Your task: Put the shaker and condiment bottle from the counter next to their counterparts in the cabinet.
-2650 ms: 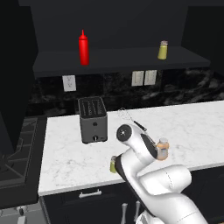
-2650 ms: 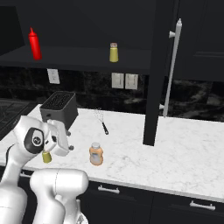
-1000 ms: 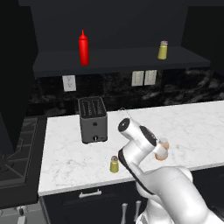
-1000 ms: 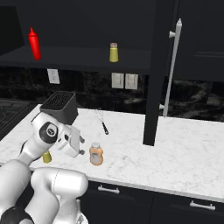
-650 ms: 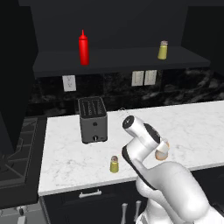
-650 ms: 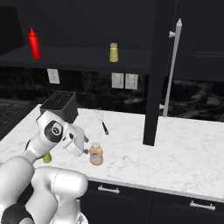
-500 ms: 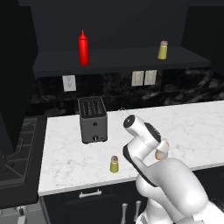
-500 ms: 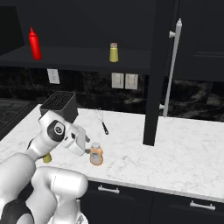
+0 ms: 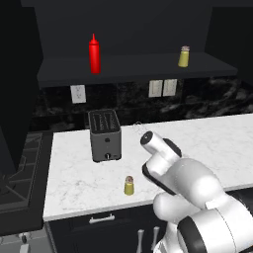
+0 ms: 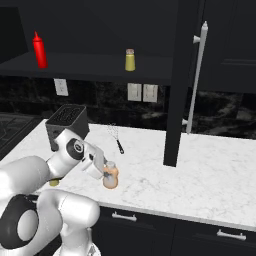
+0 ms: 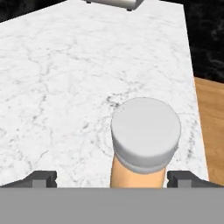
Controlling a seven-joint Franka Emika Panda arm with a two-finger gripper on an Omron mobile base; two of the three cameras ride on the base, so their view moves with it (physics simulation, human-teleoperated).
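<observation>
Gripper (image 11: 111,177) spread wide, holding nothing, straddling condiment bottle (image 11: 144,144) at bottom centre of hand view. Bottle upright on worktop (image 11: 65,78), long axis running along gripper's line of sight, cap nearest camera; fingertips (image 11: 41,178) flank it, apart from it.

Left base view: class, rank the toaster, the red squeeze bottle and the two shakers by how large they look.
1. Toaster, plainly largest.
2. Red squeeze bottle.
3. Shaker on the counter and shaker on the cabinet shelf: they look alike, and the shelf one stands farther away, so unranked.
</observation>
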